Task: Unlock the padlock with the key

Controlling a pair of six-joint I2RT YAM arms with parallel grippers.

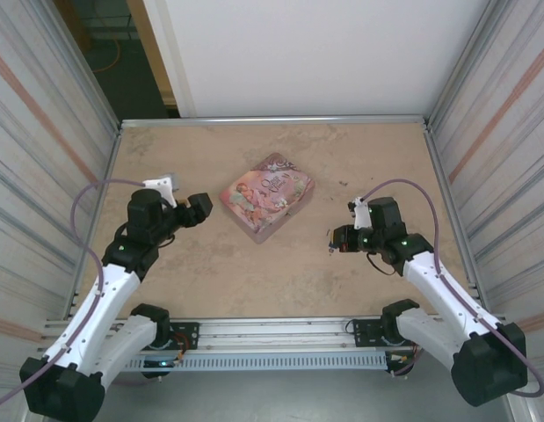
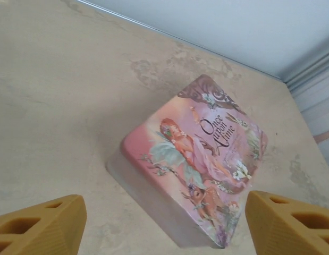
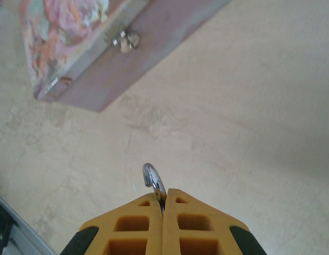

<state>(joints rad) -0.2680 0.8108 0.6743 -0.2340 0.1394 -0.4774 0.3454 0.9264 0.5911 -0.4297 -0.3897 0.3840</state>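
A shiny metal loop (image 3: pixel 150 175) pokes out of the right gripper (image 3: pixel 163 195); its rest is hidden. The tin (image 3: pixel 90 58) is cut off on top

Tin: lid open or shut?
Shut. The tin lies flat, lid flush all round; in the right wrist view no gap shows at the clasp.

A pink tin (image 1: pixel 265 195) with a fairy-tale picture and the words "Once upon a time" on its lid lies flat and closed near the middle of the mottled beige counter (image 1: pixel 254 281), turned cornerwise. A small metal latch (image 3: pixel 124 40) sits on its plain side. Striped cloth curtains (image 1: pixel 43 114) flank the counter.
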